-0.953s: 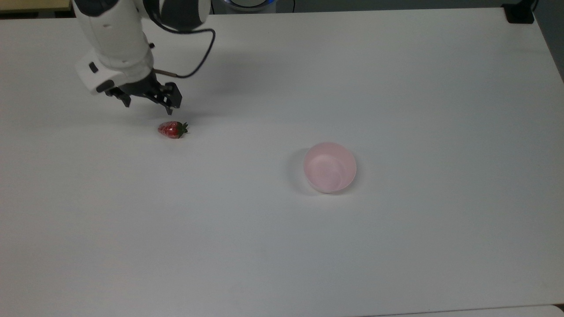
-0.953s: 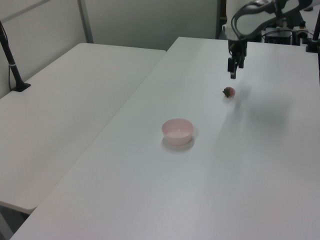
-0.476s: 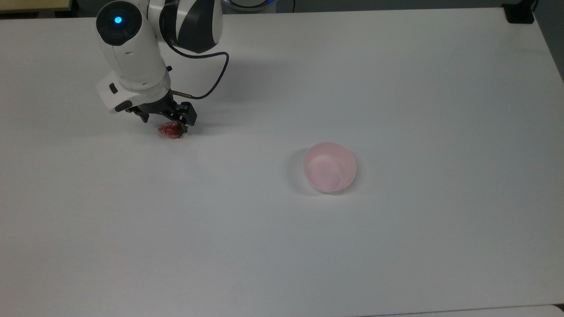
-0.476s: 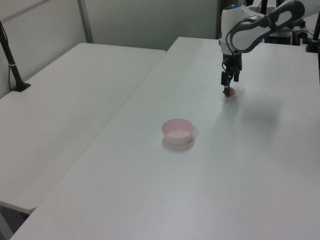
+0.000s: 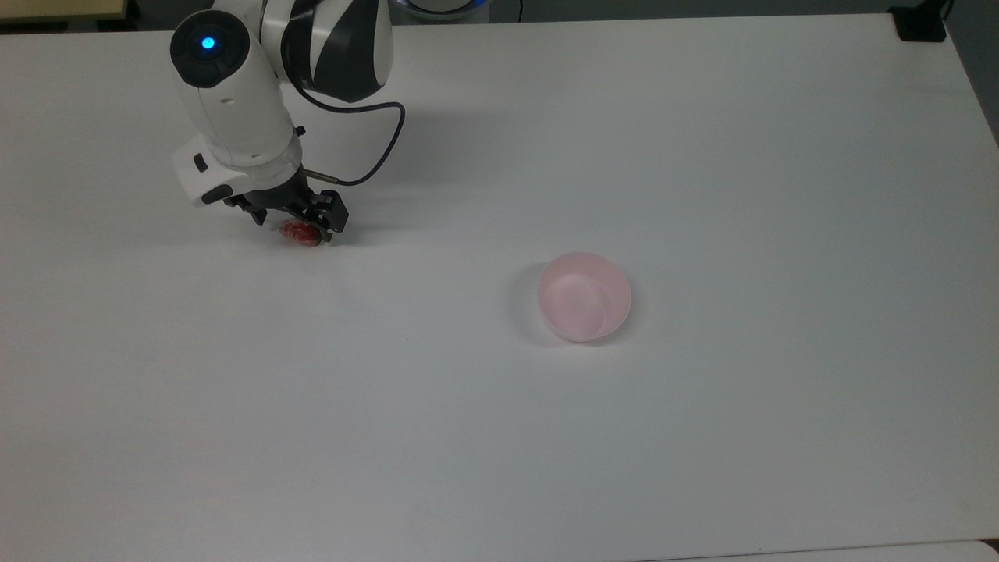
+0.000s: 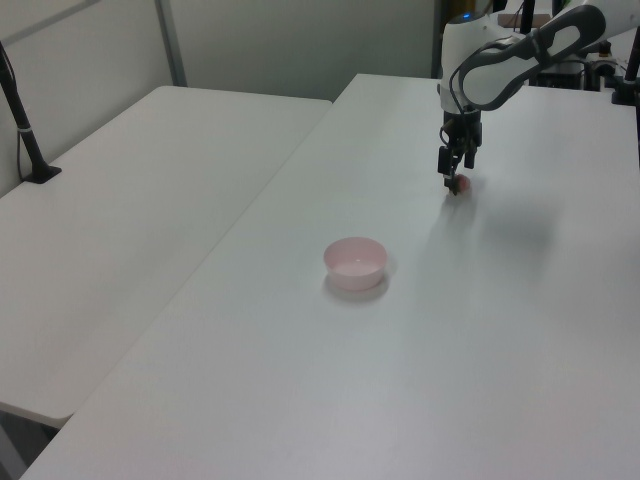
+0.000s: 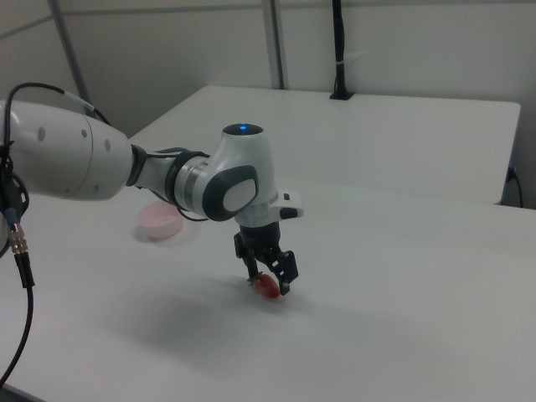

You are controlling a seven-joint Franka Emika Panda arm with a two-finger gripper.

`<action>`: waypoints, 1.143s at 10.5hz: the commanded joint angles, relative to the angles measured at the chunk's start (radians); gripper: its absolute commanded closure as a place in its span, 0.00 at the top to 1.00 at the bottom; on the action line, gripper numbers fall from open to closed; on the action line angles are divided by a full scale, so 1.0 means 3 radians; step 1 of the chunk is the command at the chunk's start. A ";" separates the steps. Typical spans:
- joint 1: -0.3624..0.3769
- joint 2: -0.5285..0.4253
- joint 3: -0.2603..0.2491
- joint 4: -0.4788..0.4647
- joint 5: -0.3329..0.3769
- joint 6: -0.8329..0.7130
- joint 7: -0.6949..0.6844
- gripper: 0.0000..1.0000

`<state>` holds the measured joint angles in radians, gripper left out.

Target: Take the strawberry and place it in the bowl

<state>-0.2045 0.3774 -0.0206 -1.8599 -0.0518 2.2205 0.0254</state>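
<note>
The red strawberry (image 5: 297, 232) (image 6: 460, 185) (image 7: 268, 287) lies on the white table at the top view's upper left. My gripper (image 5: 299, 226) (image 6: 455, 180) (image 7: 268, 280) is down at table level over it, open, with one black finger on each side of the fruit. Part of the strawberry is covered by the fingers in the top view. The pale pink bowl (image 5: 616, 312) (image 6: 354, 264) (image 7: 159, 223) stands with nothing in it near the table's middle, well to the top view's right of the gripper.
A black clamp (image 5: 921, 23) sits at the table's far right corner in the top view. A second white table (image 6: 130, 200) adjoins on the left view's left, with a black stand (image 6: 25, 120) on it. The arm's cable (image 5: 375, 156) loops beside the wrist.
The gripper has come down and toward the strawberry, from hovering above and behind it to straddling it at table level. The strawberry and the bowl have stayed where they were.
</note>
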 commanded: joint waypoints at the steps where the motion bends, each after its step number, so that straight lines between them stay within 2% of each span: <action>1: -0.0034 0.0025 0.0048 -0.0028 0.0040 0.0089 0.0059 0.90; 4: -0.0034 0.0025 0.0059 -0.0028 0.0040 0.0079 0.0064 0.82; 7: -0.0065 0.0025 0.0094 -0.0013 0.0040 0.0074 0.0074 0.59; 12: -0.0075 -0.0087 0.0155 0.0003 0.0040 0.0033 0.0084 0.59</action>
<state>-0.2089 0.3812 -0.0064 -1.8469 -0.0515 2.2221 0.0327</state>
